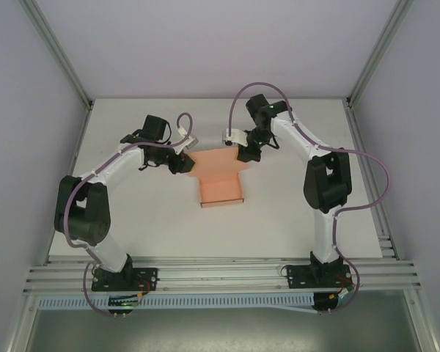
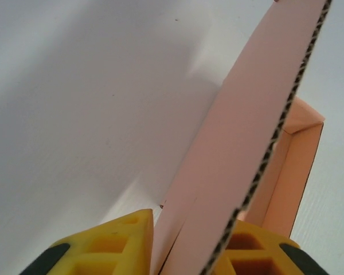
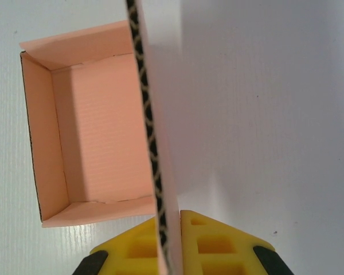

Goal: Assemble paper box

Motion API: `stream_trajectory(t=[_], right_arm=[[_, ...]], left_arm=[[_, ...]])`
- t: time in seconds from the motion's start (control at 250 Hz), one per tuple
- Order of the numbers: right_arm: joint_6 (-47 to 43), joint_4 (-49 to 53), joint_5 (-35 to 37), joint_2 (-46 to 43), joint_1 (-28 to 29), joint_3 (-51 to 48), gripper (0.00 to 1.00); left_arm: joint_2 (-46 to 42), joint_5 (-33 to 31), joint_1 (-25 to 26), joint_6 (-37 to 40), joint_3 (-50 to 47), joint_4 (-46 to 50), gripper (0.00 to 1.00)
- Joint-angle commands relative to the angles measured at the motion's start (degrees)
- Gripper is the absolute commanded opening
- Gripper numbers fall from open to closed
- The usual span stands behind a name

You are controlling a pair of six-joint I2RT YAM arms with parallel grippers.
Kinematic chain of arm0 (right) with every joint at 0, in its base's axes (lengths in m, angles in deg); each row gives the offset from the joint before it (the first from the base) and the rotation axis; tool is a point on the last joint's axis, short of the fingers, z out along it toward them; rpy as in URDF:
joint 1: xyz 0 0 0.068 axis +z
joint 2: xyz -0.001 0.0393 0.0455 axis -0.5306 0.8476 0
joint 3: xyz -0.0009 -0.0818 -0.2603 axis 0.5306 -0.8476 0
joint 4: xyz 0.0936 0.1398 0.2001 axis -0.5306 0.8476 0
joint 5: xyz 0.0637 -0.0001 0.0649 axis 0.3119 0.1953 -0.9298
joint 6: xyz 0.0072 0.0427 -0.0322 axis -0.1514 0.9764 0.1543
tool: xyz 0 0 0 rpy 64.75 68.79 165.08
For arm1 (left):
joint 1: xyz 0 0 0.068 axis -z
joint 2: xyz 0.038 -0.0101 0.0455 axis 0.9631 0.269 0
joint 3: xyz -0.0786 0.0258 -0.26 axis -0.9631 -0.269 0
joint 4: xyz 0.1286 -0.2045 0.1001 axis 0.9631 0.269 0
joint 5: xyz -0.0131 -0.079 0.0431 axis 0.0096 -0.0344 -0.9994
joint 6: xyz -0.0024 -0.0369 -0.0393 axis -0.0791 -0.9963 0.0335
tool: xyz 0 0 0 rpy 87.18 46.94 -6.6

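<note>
Pink: one paper box (image 1: pixel 221 189), left tool (image 1: pixel 180 163) and right tool (image 1: pixel 242 153) both clamping it.

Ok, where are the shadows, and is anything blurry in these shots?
Left wrist: the raised flap of the paper box throws a broad soft shadow on the table. Right wrist: a similar shadow falls right of the flap. Top external: even light, fairly sharp.
</note>
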Motion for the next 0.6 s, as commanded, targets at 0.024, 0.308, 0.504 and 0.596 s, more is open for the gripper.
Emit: stream_trajectory(t=[0.024, 0.308, 0.504, 0.596], right_arm=[[3.5, -1.2, 2.4, -1.5, -0.4, -1.3, 0.00], [4.5, 1.5, 5.4, -1.2, -0.6, -1.9, 0.15], [6.0, 0.8, 8.3, -2.8, -0.8, -2.4, 0.16], [5.9, 1.3, 9.1, -3.1, -0.8, -2.3, 0.14]], left_arm=[[-0.8, -2.0, 0.5, -0.9, -0.4, 0.1, 0.00], [-3.0, -3.9, 1.2, -1.3, -2.5, -4.7, 0.00], [-3.6, -6.4, 1.2, -1.4, -2.5, -4.2, 0.00], [-3.6, -6.6, 1.3, -1.3, -2.6, -4.2, 0.00]])
